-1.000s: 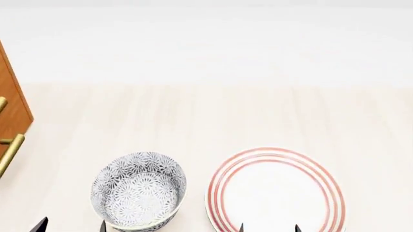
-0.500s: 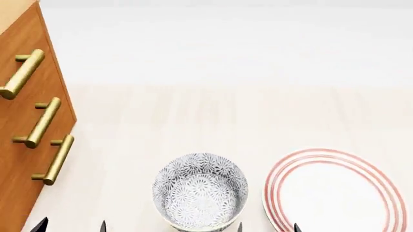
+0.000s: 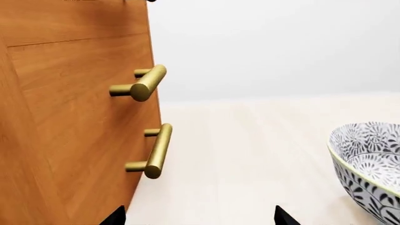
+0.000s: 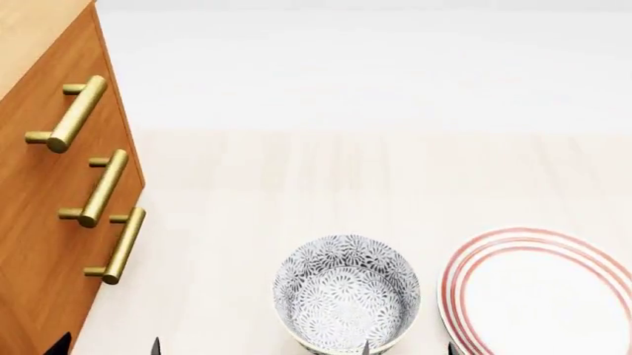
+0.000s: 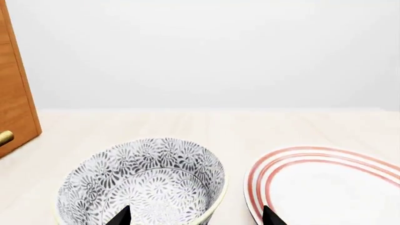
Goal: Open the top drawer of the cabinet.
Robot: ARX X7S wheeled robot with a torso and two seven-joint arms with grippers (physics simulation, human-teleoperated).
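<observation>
Head view: the cabinet [image 4: 40,222] stands ahead and to the outer side of the left gripper [image 4: 106,346], its top drawer [image 4: 49,96] shut flush. A patterned bowl [image 4: 345,299] sits just ahead of the right gripper [image 4: 407,347], a red-ringed plate [image 4: 543,296] beside it.

Left wrist view: the left gripper's tips spread wide, holding nothing; two brass handles [image 3: 140,84] lie ahead.

Right wrist view: the right gripper's tips appear parted around the bowl's near rim, contact unclear.
</observation>
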